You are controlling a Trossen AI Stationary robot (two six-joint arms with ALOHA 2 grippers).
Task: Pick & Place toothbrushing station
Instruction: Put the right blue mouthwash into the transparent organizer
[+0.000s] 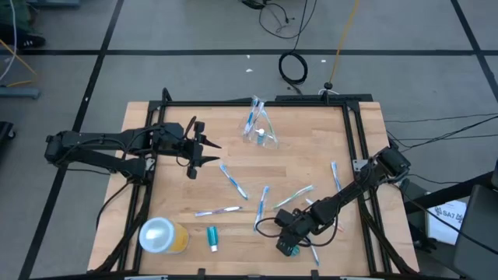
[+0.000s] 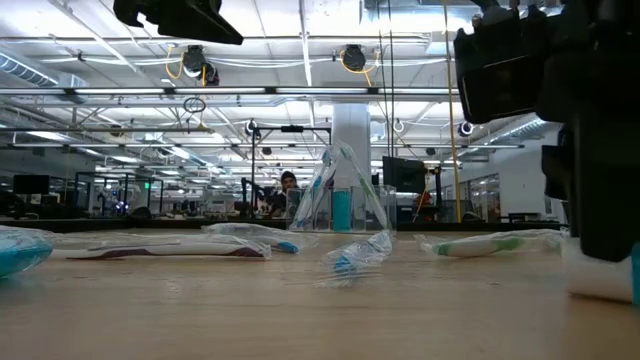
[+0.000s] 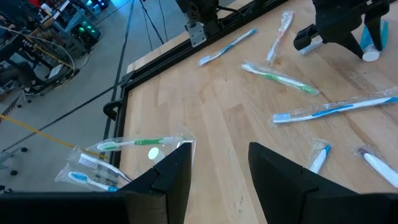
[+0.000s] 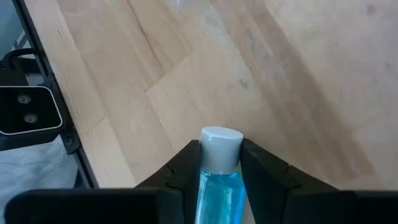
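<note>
A clear plastic cup (image 1: pixel 261 131) stands upright on the table's far middle with toothbrushes in it; it also shows in the left wrist view (image 3: pixel 127 158). Several wrapped toothbrushes (image 1: pixel 233 181) lie scattered over the table's middle and right. One teal tube (image 1: pixel 212 237) lies near the front edge. My right gripper (image 1: pixel 289 246) is at the front right, shut on another teal tube (image 4: pixel 221 186). My left gripper (image 1: pixel 205 149) is open and empty, above the table left of the cup. My right gripper pinches the teal tube between its two fingers, on the white cap (image 4: pixel 221 144). The tube lies along the fingers, cap forward and about level with the table. Whether the cap (image 2: pixel 598 272) touches the table I cannot tell.
A wide orange-yellow cup with a white lid (image 1: pixel 162 235) lies at the front left corner. A black frame rail (image 1: pixel 257 103) runs round the table's edges. Bare wood lies between the cup and the scattered toothbrushes.
</note>
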